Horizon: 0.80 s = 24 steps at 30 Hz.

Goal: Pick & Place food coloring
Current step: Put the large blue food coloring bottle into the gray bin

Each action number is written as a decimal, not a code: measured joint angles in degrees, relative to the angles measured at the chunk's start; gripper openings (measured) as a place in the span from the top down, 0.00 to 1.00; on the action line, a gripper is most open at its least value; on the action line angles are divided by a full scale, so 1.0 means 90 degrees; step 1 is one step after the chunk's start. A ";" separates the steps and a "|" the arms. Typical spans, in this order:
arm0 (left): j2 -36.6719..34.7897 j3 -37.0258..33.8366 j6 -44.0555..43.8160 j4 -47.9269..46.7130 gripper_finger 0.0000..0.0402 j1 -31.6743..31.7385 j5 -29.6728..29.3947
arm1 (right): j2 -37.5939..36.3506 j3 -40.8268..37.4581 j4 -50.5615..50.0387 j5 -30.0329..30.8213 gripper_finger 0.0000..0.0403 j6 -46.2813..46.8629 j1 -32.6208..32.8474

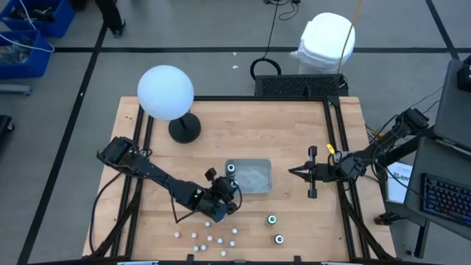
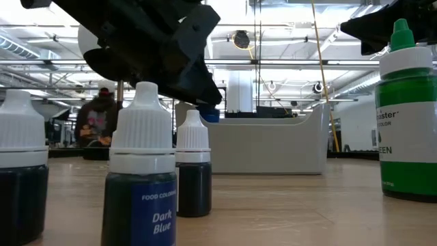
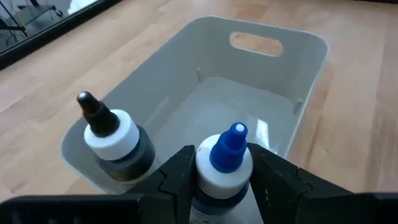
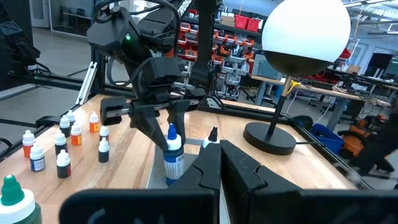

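Dark Blue bottle (image 2: 141, 184): closest to the low camera, white ribbed cap, label reading "Food Coloring Dark Blue", standing upright on the table (image 1: 294, 132).
Neighbours: another white-capped dark bottle (image 2: 193, 167) just behind it at 1 o'clock, one more (image 2: 20, 171) at its 9 o'clock.
Green bottle (image 2: 406, 113): bigger, green tip, white collar, upright at the low view's 3 o'clock edge.
Left gripper (image 1: 223, 200): over the table's 6 o'clock half, at the tray's 7 o'clock corner; fingers (image 3: 180, 177) on either side of a blue bottle (image 3: 225, 163).
Blue bottle: blue tip, white collar, upright, at the tray's near end; whether it touches the tray floor I cannot tell.
Tray (image 1: 254, 177): grey, rectangular, near the table's centre, with a handle slot (image 3: 255, 43) in its far wall.
Black bottle (image 3: 112, 140): black tip, white collar, standing inside the tray's near corner, just beside the blue one.
Small bottles (image 1: 208, 237): scattered near the table's 6 o'clock edge, below the left gripper; some orange, some dark in the right wrist view.
Two teal tops (image 1: 274, 229): at 5 o'clock from the tray, apart from the small cluster.
Right gripper (image 1: 300, 171): at 3 o'clock of the tray, off the table surface, fingers together, nothing in them.
Lamp (image 1: 167, 94): white globe on a black round base, at the table's 11 o'clock.
Person (image 2: 95, 123): seated far back in the room, in dark clothes.
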 joint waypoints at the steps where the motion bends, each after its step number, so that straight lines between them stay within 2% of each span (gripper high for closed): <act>1: -0.0030 0.0000 0.0035 0.0002 0.64 -0.0023 -0.0035 | 0.0000 0.0000 0.0000 0.0000 1.00 0.0000 -0.0001; 10: -0.0078 -0.0010 0.0086 -0.0049 0.64 -0.0065 -0.0227 | -0.0002 0.0000 -0.0017 -0.0012 1.00 0.0002 0.0000; 17: -0.0090 -0.0010 -0.0066 -0.0193 0.63 0.0115 -0.0124 | -0.0001 0.0000 -0.0018 -0.0014 1.00 0.0022 -0.0001; 24: -0.0090 -0.0010 -0.0075 -0.0257 0.50 0.0140 0.0052 | 0.0000 0.0000 -0.0020 -0.0015 1.00 0.0024 -0.0001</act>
